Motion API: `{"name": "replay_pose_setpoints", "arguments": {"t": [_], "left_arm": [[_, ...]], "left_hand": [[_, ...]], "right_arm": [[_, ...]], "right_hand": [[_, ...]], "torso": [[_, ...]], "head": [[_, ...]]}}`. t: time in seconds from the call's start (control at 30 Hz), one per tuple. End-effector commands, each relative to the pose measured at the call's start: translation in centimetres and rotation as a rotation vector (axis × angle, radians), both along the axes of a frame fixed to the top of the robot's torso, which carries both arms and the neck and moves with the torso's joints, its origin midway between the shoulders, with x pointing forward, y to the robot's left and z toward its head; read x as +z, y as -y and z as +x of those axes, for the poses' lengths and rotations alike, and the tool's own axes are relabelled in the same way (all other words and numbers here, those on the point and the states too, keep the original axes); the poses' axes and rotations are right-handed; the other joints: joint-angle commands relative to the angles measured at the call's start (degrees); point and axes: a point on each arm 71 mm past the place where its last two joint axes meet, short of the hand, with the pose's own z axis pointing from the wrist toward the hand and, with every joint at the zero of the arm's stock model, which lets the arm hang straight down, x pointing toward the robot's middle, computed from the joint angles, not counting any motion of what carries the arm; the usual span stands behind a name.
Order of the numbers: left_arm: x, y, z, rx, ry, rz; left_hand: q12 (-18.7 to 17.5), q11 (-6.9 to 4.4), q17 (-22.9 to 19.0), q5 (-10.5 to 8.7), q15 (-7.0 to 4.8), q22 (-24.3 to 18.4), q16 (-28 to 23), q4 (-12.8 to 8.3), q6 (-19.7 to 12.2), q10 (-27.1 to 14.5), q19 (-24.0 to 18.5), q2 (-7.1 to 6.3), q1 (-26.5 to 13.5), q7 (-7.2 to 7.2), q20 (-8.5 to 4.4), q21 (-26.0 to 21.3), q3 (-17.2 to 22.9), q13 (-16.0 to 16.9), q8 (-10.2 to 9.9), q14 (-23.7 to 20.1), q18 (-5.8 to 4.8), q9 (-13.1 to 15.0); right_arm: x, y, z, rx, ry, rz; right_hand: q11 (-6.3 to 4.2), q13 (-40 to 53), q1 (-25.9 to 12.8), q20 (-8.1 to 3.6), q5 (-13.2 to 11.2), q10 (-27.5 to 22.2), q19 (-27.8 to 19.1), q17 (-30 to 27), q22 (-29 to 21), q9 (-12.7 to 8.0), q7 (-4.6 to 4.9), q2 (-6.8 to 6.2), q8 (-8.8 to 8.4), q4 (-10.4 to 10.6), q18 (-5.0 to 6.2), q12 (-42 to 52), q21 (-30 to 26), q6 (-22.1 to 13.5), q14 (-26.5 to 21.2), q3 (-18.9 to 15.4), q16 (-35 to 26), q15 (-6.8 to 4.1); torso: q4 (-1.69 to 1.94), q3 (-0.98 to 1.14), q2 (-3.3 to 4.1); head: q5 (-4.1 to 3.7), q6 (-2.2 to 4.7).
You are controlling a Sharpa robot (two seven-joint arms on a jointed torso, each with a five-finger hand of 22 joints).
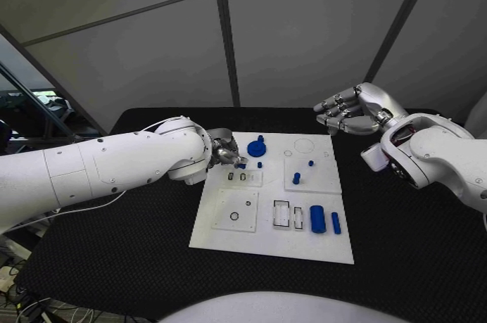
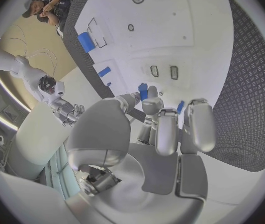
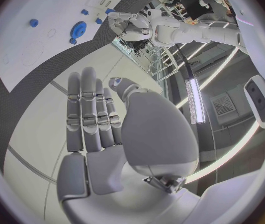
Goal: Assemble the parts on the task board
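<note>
The white task board [image 1: 272, 245] lay in the middle of the black table [image 1: 122, 267]. The left hand [image 1: 225, 154] was low over the far left part of the board, beside a blue gear-shaped part [image 1: 257, 149] that stood on the board near its far edge. In the left wrist view the fingers [image 2: 163, 129] of this hand were bent down close together toward the board, and a small blue part [image 2: 143, 91] was seen at the fingertips, near 2 small slots [image 2: 164, 72] in the plate. Whether the fingers were really closed on this piece, I cannot tell from the pictures. The right hand [image 1: 350, 108] was raised above the far right corner of the board, well apart from all parts. In the head view its fingers looked curled, but in the right wrist view the fingers [image 3: 90, 114] were straight and side by side, with the thumb beside them, and nothing was in the hand [image 3: 107, 149]. On the near right part of the board lay a thick blue cylinder [image 1: 317, 219] and just beside it a thin blue bar [image 1: 336, 223]. A small blue peg [image 1: 296, 177] stood in the middle right section, and another tiny blue piece [image 1: 310, 163] was a little farther from it. The near left section had a square plate with a round hole [image 1: 234, 215].
</note>
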Motion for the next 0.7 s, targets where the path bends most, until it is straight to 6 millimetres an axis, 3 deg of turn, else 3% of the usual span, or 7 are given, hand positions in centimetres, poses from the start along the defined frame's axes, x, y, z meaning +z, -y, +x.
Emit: {"name": "replay_pose_setpoints", "arguments": {"t": [0.03,0.5,0.7], "left_arm": [[-0.11,0.12,0.17,-0.006,0.016,0.036],[-0.79,0.52,0.11,-0.065,-0.027,0.106],[-0.94,0.86,0.08,-0.081,-0.022,0.124]], "left_hand": [[0.2,0.02,4.5,0.14,-0.41,0.4,0.3,-7.5,0.1,0.3,0.5,0.02,-0.5,-0.41,-0.09,0.2,7.9,0.1,0.2,3.2,0.29,0.1],[0.1,-0.01,4.5,0.11,-0.43,0.4,0.3,-7.9,0.2,0.3,0.5,0.06,-0.6,-0.44,-0.12,0.2,8.4,-0.1,0.3,3.2,0.29,0.3],[0.0,-0.03,4.5,0.11,-0.44,0.5,0.3,-8.1,0.2,0.3,0.5,0.0,-0.7,-0.45,-0.14,0.2,8.6,-0.2,0.4,3.2,0.28,0.5]], "right_arm": [[0.2,-0.11,0.0,0.006,0.008,0.004],[0.18,-0.34,0.02,0.012,0.005,0.004],[0.16,-0.4,0.03,0.013,0.004,0.004]], "right_hand": [[0.15,0.0,-0.3,0.06,0.2,0.2,0.4,0.0,-0.1,0.0,0.48,0.13,-0.23,-0.4,0.67,-0.3,-0.3,-0.1,0.3,0.0,-0.2,-0.01],[0.16,-0.1,-0.3,0.06,0.2,0.2,0.4,0.0,-0.1,0.0,0.49,0.15,-0.23,-0.4,0.67,-0.3,-0.3,-0.1,0.3,0.1,-0.3,0.0],[0.16,-0.1,-0.3,0.06,0.2,0.2,0.4,0.0,-0.1,0.0,0.49,0.18,-0.23,-0.4,0.67,-0.3,-0.3,-0.1,0.4,0.1,-0.3,-0.01]], "torso": [[0.13,-0.03,0.01],[0.11,-0.04,0.02],[0.09,-0.06,0.04]], "head": [[-0.03,-0.08],[-0.05,-0.55],[-0.18,-0.44]]}}
